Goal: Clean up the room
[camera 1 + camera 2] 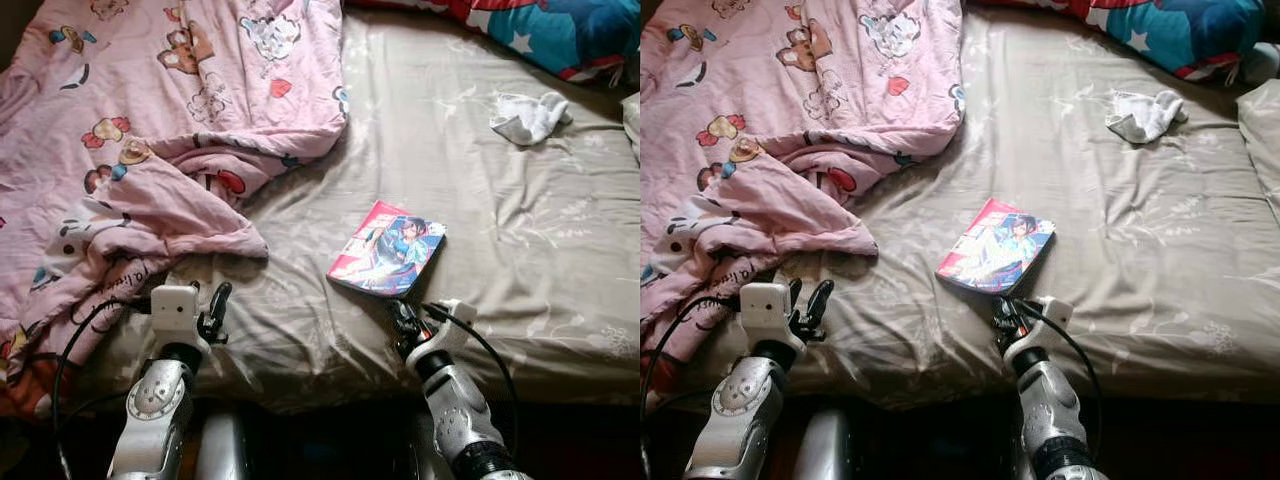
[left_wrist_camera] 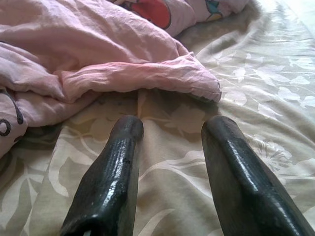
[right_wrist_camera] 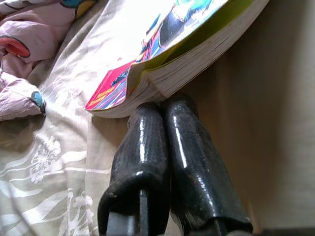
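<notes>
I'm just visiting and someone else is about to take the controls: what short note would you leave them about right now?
Right tool: shut, pinching the near edge of the comic book, which is tilted up off the bed sheet at that edge.
Left tool: open, empty, over the sheet just short of the crumpled pink blanket.
White sock lies far on the bed, near the pillow.
Done: nothing picked up.
Left: book, sock, blanket.

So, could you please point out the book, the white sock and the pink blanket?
Book (image 1: 388,250): left eye view, cover's middle.
White sock (image 1: 530,117): left eye view, its middle.
Pink blanket (image 1: 150,110): left eye view, spread upper part.
</notes>
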Available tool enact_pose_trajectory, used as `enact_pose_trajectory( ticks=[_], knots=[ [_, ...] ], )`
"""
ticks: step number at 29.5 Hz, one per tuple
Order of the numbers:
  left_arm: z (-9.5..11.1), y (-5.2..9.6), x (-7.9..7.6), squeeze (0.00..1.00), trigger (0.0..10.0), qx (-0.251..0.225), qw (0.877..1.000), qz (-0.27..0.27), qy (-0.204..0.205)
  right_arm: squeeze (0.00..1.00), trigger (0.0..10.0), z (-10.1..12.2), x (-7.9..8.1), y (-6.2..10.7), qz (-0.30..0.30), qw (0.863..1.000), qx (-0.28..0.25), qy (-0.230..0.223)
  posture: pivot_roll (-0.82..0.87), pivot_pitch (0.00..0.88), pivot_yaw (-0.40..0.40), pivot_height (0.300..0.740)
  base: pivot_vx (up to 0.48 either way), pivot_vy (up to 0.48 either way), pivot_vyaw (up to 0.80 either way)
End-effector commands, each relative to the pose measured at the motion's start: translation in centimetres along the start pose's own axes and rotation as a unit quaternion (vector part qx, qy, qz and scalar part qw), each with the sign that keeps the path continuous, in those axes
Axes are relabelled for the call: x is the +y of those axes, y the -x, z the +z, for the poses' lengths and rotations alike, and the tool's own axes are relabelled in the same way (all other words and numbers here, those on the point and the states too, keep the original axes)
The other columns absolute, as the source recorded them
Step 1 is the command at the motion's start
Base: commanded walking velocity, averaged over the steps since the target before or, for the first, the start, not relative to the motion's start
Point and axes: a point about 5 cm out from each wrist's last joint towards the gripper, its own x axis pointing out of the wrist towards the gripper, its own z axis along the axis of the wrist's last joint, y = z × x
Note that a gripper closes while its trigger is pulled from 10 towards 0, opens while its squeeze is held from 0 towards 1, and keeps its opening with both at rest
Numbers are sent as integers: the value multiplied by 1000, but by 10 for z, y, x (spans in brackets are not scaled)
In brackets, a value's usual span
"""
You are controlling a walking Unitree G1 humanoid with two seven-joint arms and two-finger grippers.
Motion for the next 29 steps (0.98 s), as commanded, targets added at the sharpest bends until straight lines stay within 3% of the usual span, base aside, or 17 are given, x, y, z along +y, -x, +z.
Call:
enact_pose_trajectory(
  ticks=[1, 4, 5, 7, 14, 16, 20, 21, 25, 26, 27, 29],
  knots=[
    [-10, 5, 4, 0, 10000, 18, 1000, 10, -8, 0, 0, -1, -1, 4, -8, 1000, -6, 20, 96, 305, -39, 583, 0, 0, 0],
    [-10, 5, 4, 0, 10000, 17, 1000, 11, -7, 0, 0, 3, 0, 4, -10, 999, -14, 36, 93, 301, -41, 583, 0, 0, 0],
    [-11, 5, 4, 0, 10000, 17, 1000, 11, -6, 0, 4706, 4, 1, 5, -10, 999, -14, 50, 91, 296, -42, 583, 0, 0, 0],
    [-12, 5, 4, 0, 10000, 17, 1000, 12, -4, 0, 10000, 6, 2, 6, -11, 997, -15, 78, 87, 293, -44, 583, 0, 0, 0],
    [-13, 4, 5, 0, 10000, 16, 1000, 16, 5, 0, 10000, 22, 3, 10, -30, 982, -40, 182, 79, 271, -50, 583, 0, 0, 0],
    [-13, 4, 4, 0, 10000, 16, 1000, 13, 5, 0, 10000, 27, 0, 11, -48, 982, -53, 176, 79, 270, -50, 583, 0, 0, 0],
    [-14, 5, 4, 0, 10000, 18, 1000, 8, 4, 0, 10000, 26, -9, 15, -95, 986, -54, 122, 79, 262, -47, 583, 0, 0, 0],
    [-15, 6, 4, 0, 10000, 19, 1000, 7, 3, 0, 10000, 19, -19, 22, -132, 986, -42, 94, 85, 259, -40, 583, 0, 0, 0],
    [-15, 6, 6, 0, 10000, 20, 1000, 4, 0, 0, 10000, 6, -31, 34, -171, 981, -17, 88, 89, 257, -32, 583, 0, 0, 0],
    [-15, 6, 6, 0, 10000, 20, 1000, 4, 0, 584, 10000, 6, -30, 34, -169, 982, -15, 88, 88, 256, -30, 583, 0, 0, 0],
    [-15, 7, 6, 0, 10000, 20, 1000, 3, -1, 1000, 10000, 5, -29, 33, -163, 983, -16, 78, 88, 256, -30, 583, 0, 0, 0],
    [-15, 7, 6, 0, 10000, 21, 1000, 1, -3, 1000, 10000, 4, -26, 32, -157, 986, -16, 57, 87, 255, -27, 583, 0, 0, 0]
  ],
)
